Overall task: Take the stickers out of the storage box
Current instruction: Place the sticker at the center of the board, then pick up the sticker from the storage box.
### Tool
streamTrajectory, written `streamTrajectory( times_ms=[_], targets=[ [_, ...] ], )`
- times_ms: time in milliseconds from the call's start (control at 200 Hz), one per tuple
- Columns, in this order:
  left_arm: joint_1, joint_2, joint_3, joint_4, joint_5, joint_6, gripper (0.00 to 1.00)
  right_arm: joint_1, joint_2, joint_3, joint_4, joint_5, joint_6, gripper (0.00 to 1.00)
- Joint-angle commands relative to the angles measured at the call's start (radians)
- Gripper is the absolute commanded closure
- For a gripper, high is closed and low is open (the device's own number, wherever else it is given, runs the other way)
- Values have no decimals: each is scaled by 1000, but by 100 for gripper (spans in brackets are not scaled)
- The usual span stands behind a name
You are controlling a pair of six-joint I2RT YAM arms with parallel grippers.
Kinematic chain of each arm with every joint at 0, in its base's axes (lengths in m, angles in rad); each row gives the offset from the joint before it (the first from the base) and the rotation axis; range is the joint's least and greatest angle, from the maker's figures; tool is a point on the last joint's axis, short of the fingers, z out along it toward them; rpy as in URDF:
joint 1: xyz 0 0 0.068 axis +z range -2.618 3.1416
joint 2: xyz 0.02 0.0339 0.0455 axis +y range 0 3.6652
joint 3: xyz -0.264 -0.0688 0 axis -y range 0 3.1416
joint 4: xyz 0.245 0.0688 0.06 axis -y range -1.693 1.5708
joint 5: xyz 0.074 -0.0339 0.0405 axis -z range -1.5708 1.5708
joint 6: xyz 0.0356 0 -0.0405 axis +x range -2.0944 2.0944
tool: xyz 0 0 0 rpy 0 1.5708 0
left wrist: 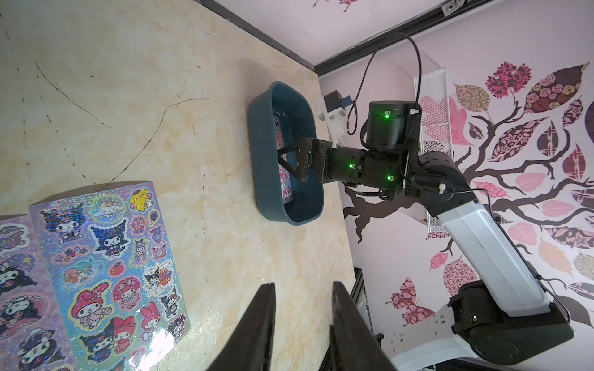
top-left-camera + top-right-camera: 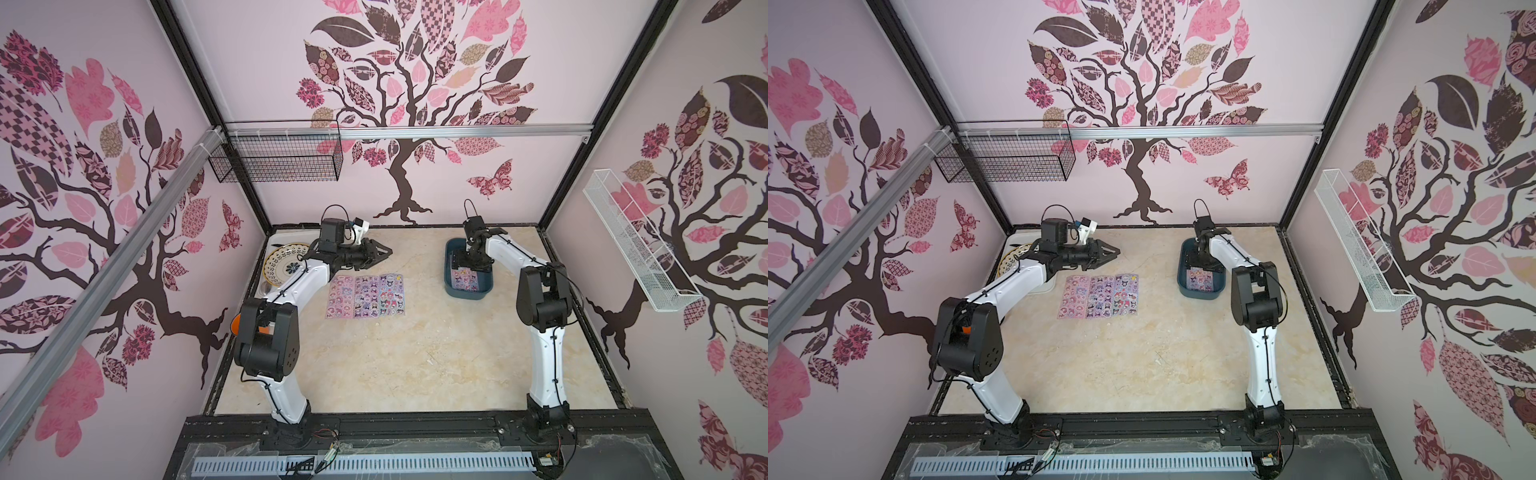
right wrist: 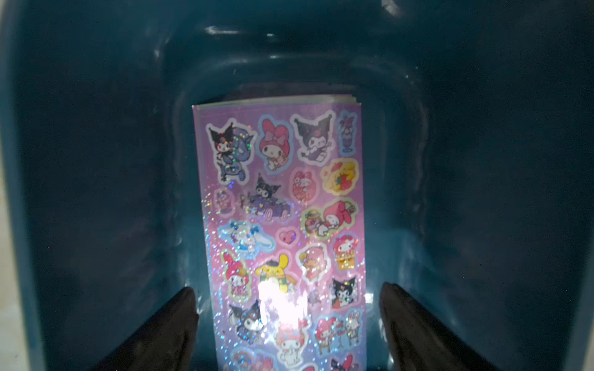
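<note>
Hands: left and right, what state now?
Left hand: open, holding nothing.
Right hand: open, holding nothing, down inside the storage box, its fingers either side of the stickers.

A patterned plate rests on a white tray at the marbled tabletop's far left corner, a black wire basket hangs on the back wall, and a white wire basket hangs on the right wall.

Top views bright, even, bowed at the edges; right wrist view dim, glare on the stickers.
</note>
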Motion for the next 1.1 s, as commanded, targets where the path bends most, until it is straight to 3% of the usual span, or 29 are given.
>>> streamTrajectory(
  times_ms=[0,280,310,485,605,940,1010,1095],
  targets=[
    [2,3,11,14,13,8,65,-3,46,59,-47,17,-17,7],
    [3,8,11,15,15,7,65,-3,115,126,-78,38,-23,6],
    [2,8,12,14,15,8,65,-3,118,129,-82,44,-24,1],
    [2,10,13,14,18,9,65,-2,126,127,-83,41,-27,3],
    [3,13,13,14,18,7,65,-3,128,118,-80,33,-27,9],
    [2,20,13,15,19,3,65,-4,102,80,-47,-6,-21,40],
    [1,22,13,18,20,4,65,-5,102,86,-51,-13,-22,39],
    [2,24,11,19,20,4,65,-5,91,85,-43,-19,-24,23]
  ],
)
